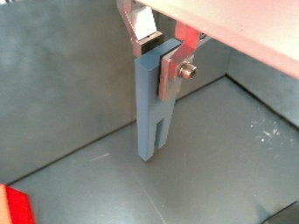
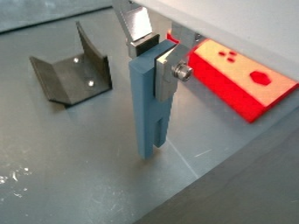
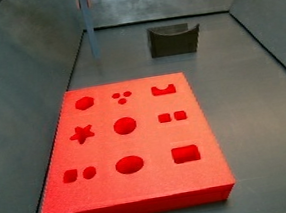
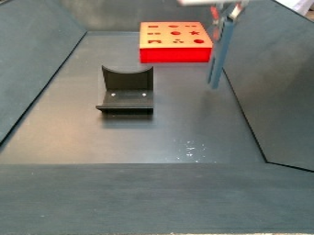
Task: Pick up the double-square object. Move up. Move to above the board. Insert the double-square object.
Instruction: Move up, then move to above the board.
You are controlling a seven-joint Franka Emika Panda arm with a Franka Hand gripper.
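Observation:
The double-square object is a slender grey-blue bar that hangs upright, its slotted two-prong end pointing down, close to the grey floor. My gripper is shut on its upper end, with a silver finger pressed on each side. The bar also shows in the wrist view and in both side views. The gripper is off to one side of the red board, which lies flat with its shaped cut-outs facing up. The board also shows in the other views.
The dark fixture stands on the floor beyond the board's end; it also shows in two other views. Grey walls enclose the floor close to the bar.

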